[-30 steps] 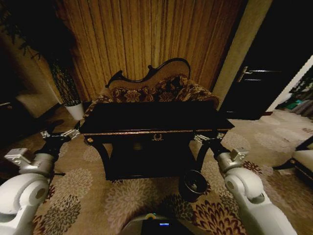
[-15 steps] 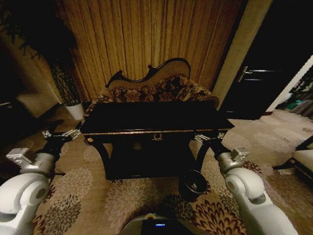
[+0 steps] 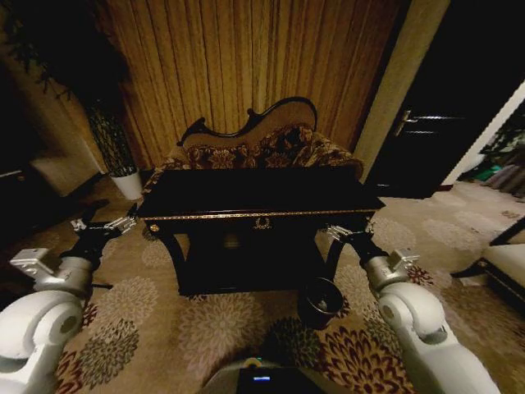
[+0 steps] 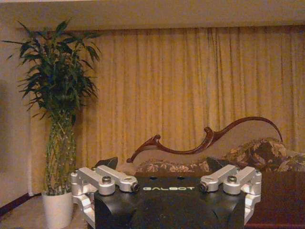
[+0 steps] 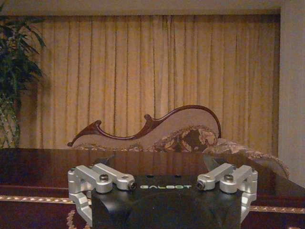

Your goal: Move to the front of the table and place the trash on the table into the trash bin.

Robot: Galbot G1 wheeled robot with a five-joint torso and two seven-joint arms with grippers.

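Robot facing table (image 3: 262,197), both hands spread, holding nothing.
L hand (image 3: 105,226) & R hand (image 3: 343,233) flank table front; trash bin (image 3: 320,302) on carpet by R leg. Trash not discernible on dark top. Risk: base bumps bin/table if driven closer.

White rounded arms, black wrists, silver-fingered black grippers marked GALBOT

Table top (image 3: 262,195): open from above; sofa (image 3: 262,148) close behind
Bin (image 3: 320,302): mouth open; table leg just beside
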